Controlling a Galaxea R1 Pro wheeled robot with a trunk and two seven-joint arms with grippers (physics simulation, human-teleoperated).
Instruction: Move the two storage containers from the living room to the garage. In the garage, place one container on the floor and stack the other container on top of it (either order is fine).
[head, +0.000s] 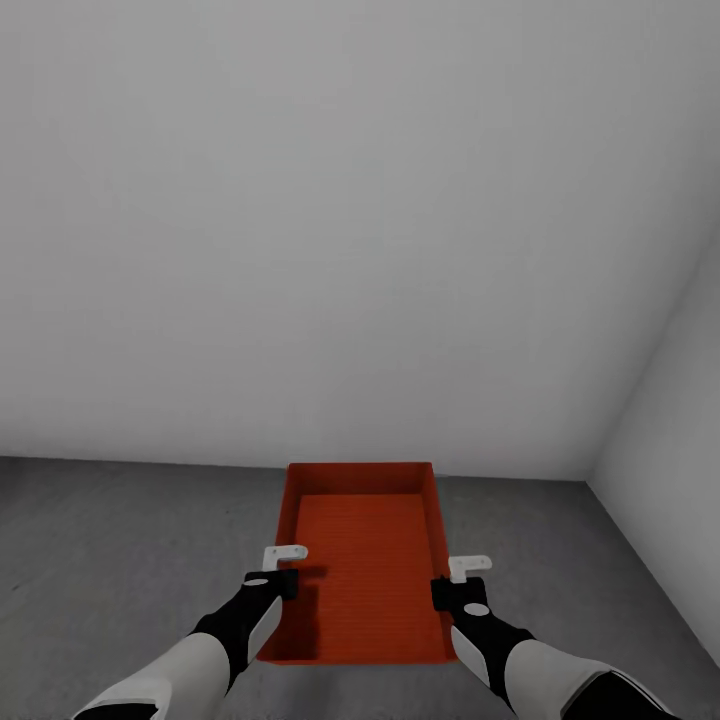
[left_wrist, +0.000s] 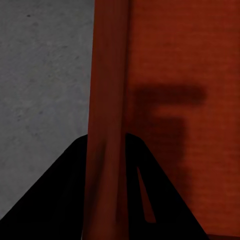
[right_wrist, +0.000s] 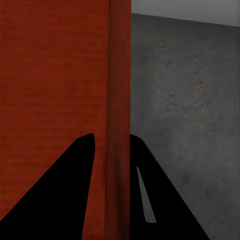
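One orange-red storage container (head: 360, 560) is in front of me over the garage's dark grey concrete floor (head: 120, 540), open top up and empty. My left gripper (head: 285, 585) is shut on its left side wall, and my right gripper (head: 445, 595) is shut on its right side wall. In the left wrist view the thin red wall (left_wrist: 107, 75) runs between the two dark fingers of the left gripper (left_wrist: 106, 137). The right wrist view shows the same with the other wall (right_wrist: 119, 75) inside the right gripper (right_wrist: 112, 135). I cannot tell whether the container touches the floor.
A plain pale grey wall (head: 300, 250) stands just beyond the container. A second pale wall (head: 680, 450) closes the right side, forming a corner at the far right. Mottled concrete floor (right_wrist: 190, 100) spreads on both sides of the container.
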